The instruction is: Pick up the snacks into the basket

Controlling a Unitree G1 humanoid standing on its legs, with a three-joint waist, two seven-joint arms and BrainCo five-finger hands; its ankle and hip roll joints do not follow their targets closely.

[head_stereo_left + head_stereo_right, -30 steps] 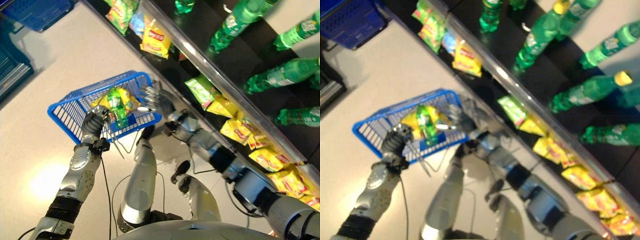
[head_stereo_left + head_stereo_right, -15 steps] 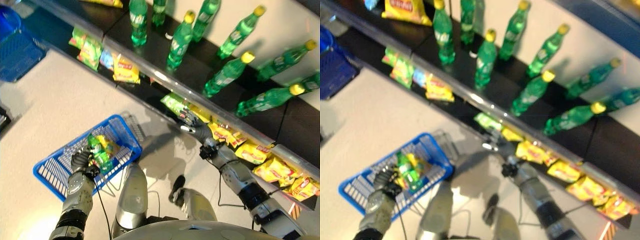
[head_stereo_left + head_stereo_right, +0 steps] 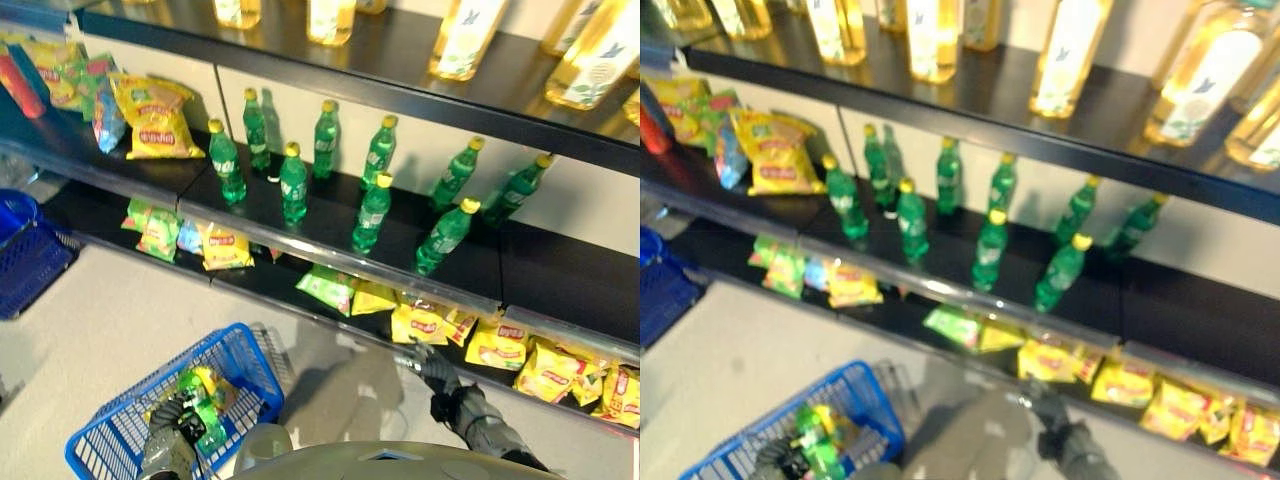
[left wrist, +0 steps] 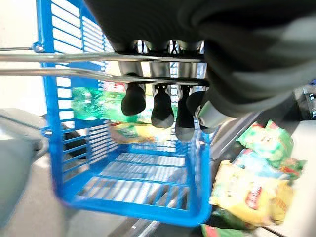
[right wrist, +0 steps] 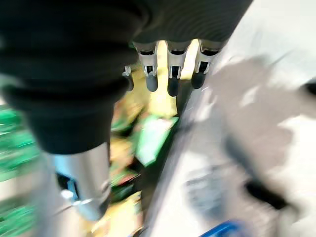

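The left hand (image 4: 163,106) is curled round the metal handle (image 4: 74,64) of the blue basket (image 3: 235,365), which hangs low over the pale floor (image 3: 120,300) in front of the shelves. Inside the basket lie a green bottle (image 3: 200,405) and a yellow snack bag (image 3: 218,385).

The right hand (image 3: 432,366) is stretched toward the front edge of the bottom shelf (image 3: 300,290), its fingers (image 5: 173,74) straight and spread, holding nothing. It sits just in front of a yellow snack bag (image 3: 420,323) in the row of yellow bags (image 3: 545,365) along that shelf; whether it touches the bag I cannot tell. A green snack bag (image 3: 325,287) lies on the same shelf, toward the left.

On the shelf above stand green bottles with yellow caps (image 3: 372,212). Further left, more snack bags (image 3: 150,115) lean on that shelf, and pale yellow bottles (image 3: 465,35) stand on the top one.
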